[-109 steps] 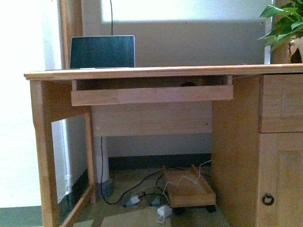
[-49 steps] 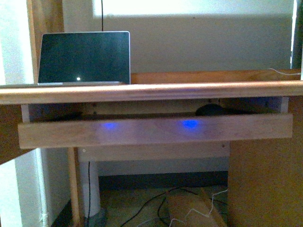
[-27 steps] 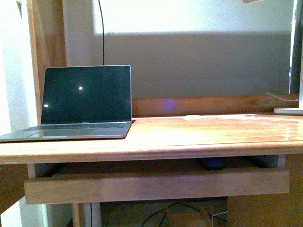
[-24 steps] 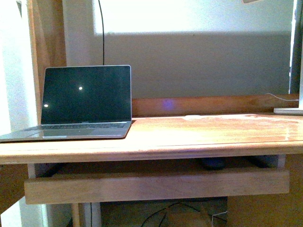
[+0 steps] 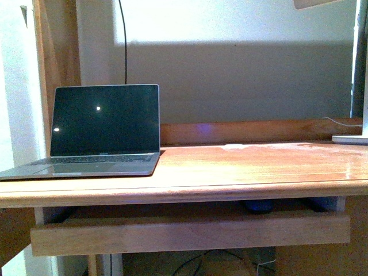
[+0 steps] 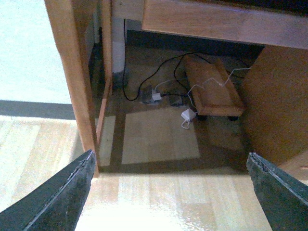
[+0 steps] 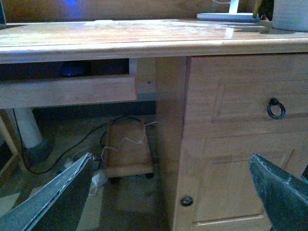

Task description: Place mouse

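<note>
Front view: mouse lies in the pull-out tray under the worktop, right of centre; laptop on top, left. My left claw and right claw both gape apart.

A glossy wooden tabletop stands against a pale grey wall. Its right end rests on a cabinet with a ring pull (dark metal). Below, sunlit plank floor and tangled cables.
</note>
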You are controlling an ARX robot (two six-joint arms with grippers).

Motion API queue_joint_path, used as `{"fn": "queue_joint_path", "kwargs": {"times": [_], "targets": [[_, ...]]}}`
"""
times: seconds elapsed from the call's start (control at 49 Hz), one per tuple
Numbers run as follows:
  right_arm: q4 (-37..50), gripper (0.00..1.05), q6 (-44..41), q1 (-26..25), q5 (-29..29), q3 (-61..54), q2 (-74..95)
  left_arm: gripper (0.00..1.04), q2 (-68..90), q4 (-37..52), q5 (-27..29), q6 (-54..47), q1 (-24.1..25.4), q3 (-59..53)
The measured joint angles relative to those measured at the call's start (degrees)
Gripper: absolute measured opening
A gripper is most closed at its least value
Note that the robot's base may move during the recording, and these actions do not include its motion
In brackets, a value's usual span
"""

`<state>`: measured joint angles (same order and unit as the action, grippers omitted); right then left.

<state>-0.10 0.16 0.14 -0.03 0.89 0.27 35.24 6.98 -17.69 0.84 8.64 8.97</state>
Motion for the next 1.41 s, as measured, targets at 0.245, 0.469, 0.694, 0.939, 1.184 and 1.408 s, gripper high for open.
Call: {"fn": "queue_joint_path", "kwargs": {"times": [0.245,0.469,0.694,0.939,1.184,1.408], "targets": [[0.00,0.97,0.00,-0.02,0.02,0.00,0.00,0.97,32.83,22.05,-8.35,-35.47,2.01,8.63],[0.00,0.97,-0.02,0.00,0.00,0.00,0.00,0.97,52.92,38.14,-10.29,-65.88,2.40,18.56],[0.00,0.97,-0.02,0.00,0.00,0.00,0.00,0.97,64.39,45.68,-12.52,-77.53,0.74,27.17],[0.00,0.97,-0.02,-0.02,0.00,0.00,0.00,0.97,73.53,49.37,-14.91,-81.57,-2.36,33.81],[0.00,0.97,0.00,-0.02,0.00,0.00,0.00,0.97,81.61,48.74,-16.04,-86.55,-3.30,42.01],[0.00,0.97,-0.02,0.00,0.00,0.00,0.00,0.97,87.23,46.34,-16.35,-90.97,-3.50,48.24]]}}
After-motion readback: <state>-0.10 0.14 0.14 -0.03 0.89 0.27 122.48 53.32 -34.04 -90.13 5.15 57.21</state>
